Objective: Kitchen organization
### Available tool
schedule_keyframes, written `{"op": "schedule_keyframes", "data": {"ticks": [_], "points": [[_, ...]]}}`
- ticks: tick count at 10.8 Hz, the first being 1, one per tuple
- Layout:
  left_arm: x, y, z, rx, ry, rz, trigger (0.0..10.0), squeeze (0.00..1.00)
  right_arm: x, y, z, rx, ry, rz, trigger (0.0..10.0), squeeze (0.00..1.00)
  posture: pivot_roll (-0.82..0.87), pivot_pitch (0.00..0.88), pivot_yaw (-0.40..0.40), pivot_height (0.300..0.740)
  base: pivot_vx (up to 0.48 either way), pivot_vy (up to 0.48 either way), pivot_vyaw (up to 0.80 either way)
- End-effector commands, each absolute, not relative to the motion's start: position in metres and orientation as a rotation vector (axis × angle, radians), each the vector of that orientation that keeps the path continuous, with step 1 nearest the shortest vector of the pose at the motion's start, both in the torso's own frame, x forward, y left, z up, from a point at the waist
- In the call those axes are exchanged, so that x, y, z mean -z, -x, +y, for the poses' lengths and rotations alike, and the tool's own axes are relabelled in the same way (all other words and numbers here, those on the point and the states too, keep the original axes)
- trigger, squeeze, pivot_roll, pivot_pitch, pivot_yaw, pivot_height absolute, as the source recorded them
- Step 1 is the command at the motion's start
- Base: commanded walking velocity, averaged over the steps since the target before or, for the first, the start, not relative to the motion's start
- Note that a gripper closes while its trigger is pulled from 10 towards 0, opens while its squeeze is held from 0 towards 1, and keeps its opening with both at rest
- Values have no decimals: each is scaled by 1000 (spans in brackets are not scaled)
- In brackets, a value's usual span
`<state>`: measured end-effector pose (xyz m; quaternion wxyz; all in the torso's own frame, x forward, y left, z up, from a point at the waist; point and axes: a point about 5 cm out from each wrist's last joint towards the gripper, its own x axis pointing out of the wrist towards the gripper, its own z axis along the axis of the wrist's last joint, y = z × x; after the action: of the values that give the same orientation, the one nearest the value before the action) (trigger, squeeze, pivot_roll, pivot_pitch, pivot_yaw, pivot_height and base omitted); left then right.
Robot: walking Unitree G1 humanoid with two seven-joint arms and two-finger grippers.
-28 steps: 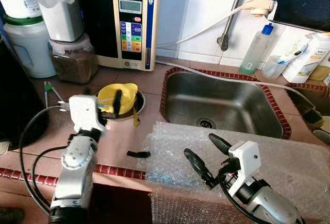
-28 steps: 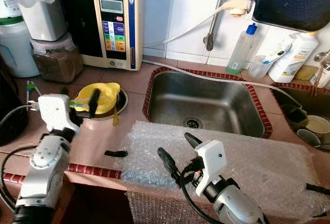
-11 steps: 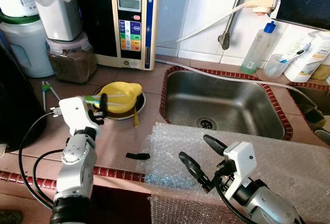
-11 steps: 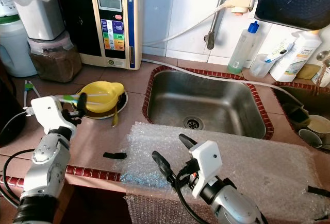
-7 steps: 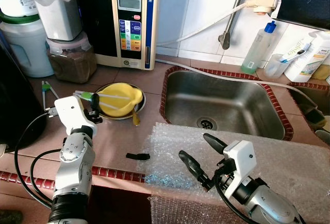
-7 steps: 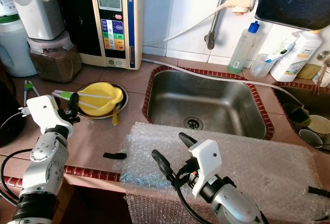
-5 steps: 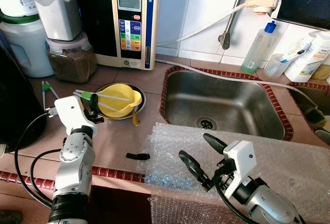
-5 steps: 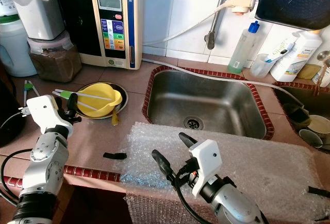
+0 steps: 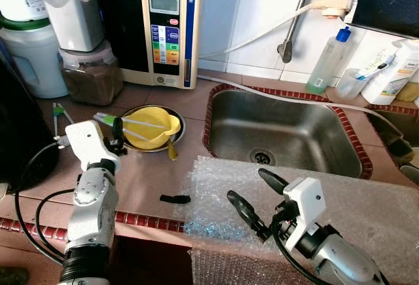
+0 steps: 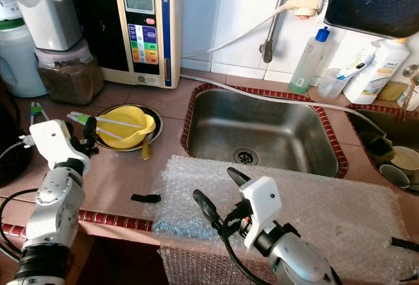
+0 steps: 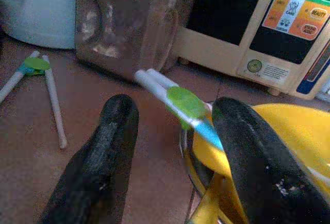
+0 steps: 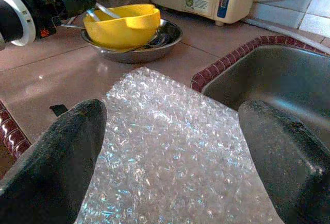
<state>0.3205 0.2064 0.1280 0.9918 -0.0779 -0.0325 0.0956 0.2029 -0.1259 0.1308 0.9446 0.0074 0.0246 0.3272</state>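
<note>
Beside sink (image 9: 288, 131), left gripper (image 11: 175, 131) spread around chopsticks (image 11: 178, 103) over yellow bowl (image 9: 152, 128); right gripper (image 9: 252, 196) spread above bubble wrap (image 9: 366, 200).

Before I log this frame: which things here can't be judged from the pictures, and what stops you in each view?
- Contents of the metal dish, head views: the yellow bowl covers them.
- Chopsticks, left wrist view: far ends hidden behind a finger of the left gripper; contact unclear.
- Small black piece on the counter, head views: too small to identify.
- Bubble wrap under the right gripper: cut off by the frame's edge.
</note>
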Motion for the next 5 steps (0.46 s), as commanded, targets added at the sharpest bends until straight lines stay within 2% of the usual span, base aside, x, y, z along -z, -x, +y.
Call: {"op": "schedule_keyframes", "data": {"ticks": [1,3,4,5], "points": [[-141,-324,202,-184,169,-112,10000,1000,-131,-205,-130,-663,10,50,10000,0,89,0,-73,740,0,0,0],[-141,-329,198,-174,190,-91,10000,1000,-132,-205,-130,-665,13,48,10000,0,90,0,-76,740,0,0,0],[-138,-332,194,-160,229,-66,10000,12,-133,-206,-130,-669,16,47,10000,0,91,0,-78,740,0,0,0],[-139,-336,190,-155,227,-64,10000,0,-133,-206,-129,-671,19,46,10000,0,89,0,-78,740,0,0,0]]}}
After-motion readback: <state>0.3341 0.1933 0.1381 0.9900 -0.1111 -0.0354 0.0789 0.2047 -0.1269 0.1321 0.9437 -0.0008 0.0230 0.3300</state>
